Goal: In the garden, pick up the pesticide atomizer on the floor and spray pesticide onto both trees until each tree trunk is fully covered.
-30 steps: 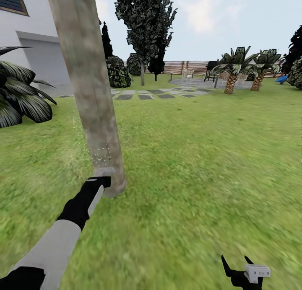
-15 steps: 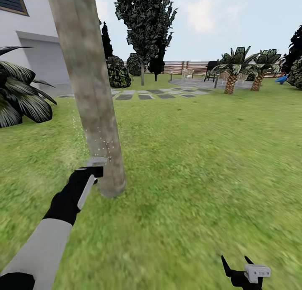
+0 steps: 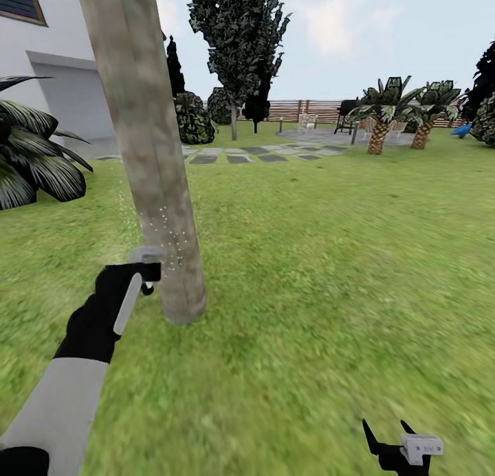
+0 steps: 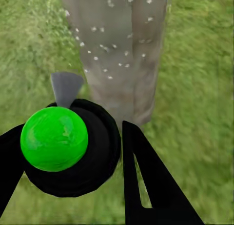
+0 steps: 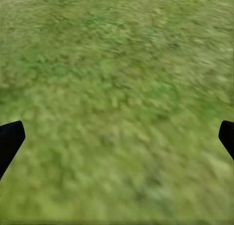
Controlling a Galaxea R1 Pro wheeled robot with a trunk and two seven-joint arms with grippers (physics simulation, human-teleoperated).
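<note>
While the pesticide atomizer (image 4: 66,144) sits clamped between my left gripper's (image 3: 141,273) fingers (image 4: 148,186), its green cap faces the wrist camera and its grey nozzle (image 4: 66,86) points at the tree trunk (image 3: 151,153) just ahead. White droplets (image 4: 109,47) speckle the bark beyond the nozzle. My right gripper (image 3: 389,435) hangs well off to the side over the lawn (image 3: 330,256), fingers spread wide, holding nothing. Far past the trunk stands the second tree (image 3: 237,36).

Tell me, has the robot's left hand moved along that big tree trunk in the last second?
Yes. The left gripper has shifted up and leftward beside the tree trunk.
</note>
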